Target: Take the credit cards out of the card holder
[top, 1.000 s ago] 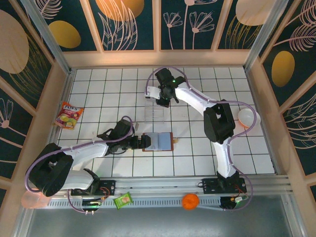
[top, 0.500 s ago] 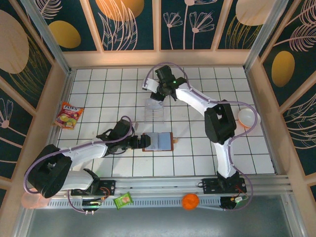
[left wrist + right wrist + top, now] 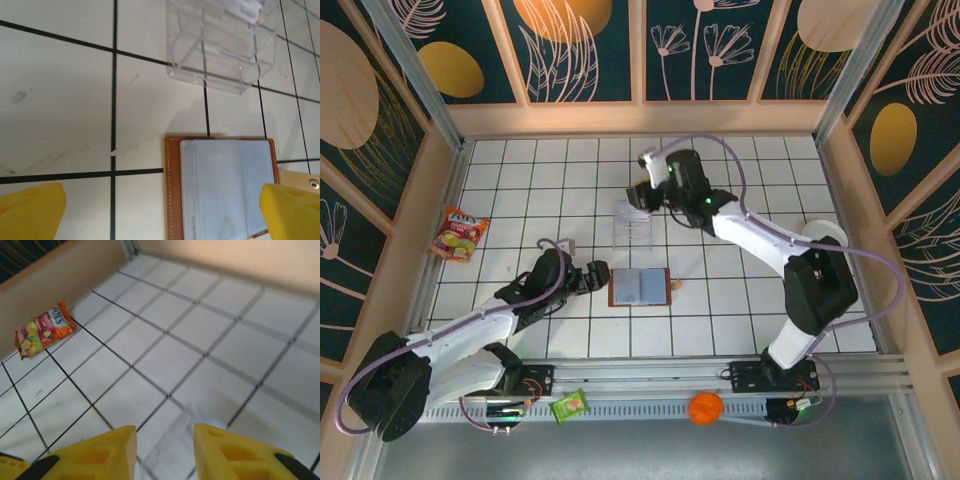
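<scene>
The card holder (image 3: 640,287) lies open on the tiles, brown leather with a pale grey-blue lining (image 3: 225,190) and a clasp tab (image 3: 300,181) on its right. My left gripper (image 3: 596,272) hovers just left of it, open; in the left wrist view the left gripper (image 3: 160,212) straddles the holder's left half with nothing held. My right gripper (image 3: 642,192) is above the far end of the clear tray (image 3: 632,226), and the right gripper (image 3: 165,450) is open and empty. Pale white flat pieces, probably credit cards (image 3: 243,7), lie in the tray's far end.
A snack packet (image 3: 460,233) lies by the left wall, also in the right wrist view (image 3: 44,333). The clear tray (image 3: 220,47) stands just beyond the card holder. A green packet (image 3: 569,405) and an orange ball (image 3: 705,408) rest on the front rail.
My right gripper held a white card over the tray and has opened; the card is no longer in it. My left gripper has backed off from the card holder's left edge.
</scene>
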`<state>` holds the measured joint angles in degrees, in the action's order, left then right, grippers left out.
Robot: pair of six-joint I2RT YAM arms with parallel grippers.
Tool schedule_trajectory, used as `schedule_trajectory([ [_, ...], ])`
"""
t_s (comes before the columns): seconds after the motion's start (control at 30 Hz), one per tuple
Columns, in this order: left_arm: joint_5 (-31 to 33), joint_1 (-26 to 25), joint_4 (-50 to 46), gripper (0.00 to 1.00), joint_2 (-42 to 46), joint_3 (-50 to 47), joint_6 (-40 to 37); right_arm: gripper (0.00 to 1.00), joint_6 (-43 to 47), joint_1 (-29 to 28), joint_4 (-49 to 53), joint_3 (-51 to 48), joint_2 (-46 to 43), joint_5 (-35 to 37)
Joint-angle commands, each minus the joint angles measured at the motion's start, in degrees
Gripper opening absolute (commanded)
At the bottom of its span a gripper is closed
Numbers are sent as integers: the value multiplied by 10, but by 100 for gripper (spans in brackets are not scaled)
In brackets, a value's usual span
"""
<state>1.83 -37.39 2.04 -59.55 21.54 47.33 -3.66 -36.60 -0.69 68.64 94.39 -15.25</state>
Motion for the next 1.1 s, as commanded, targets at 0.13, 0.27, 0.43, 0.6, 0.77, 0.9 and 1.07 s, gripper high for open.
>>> schedule_trajectory([
  [0.13, 32, 5, 16, 99, 34, -43, 24, 36, -134, -146, 81, -140, -29, 121],
  [0.27, 29, 5, 15, 99, 34, -51, 23, 36, -148, -219, 103, -146, -5, 176],
  [0.43, 16, 5, 33, 99, 38, -72, 31, 36, -150, -273, 134, -115, 32, 236],
  [0.6, 9, 5, 38, 95, 37, -76, 29, 36, -144, -288, 146, -101, 62, 255],
  [0.77, 3, 5, 40, 92, 37, -76, 26, 34, -144, -297, 157, -91, 88, 264],
  [0.9, -8, 5, 43, 90, 38, -75, 18, 26, -152, -303, 162, -97, 103, 270],
  [1.07, -37, 5, 56, 86, 31, -69, 1, 5, -165, -304, 136, -111, 84, 269],
])
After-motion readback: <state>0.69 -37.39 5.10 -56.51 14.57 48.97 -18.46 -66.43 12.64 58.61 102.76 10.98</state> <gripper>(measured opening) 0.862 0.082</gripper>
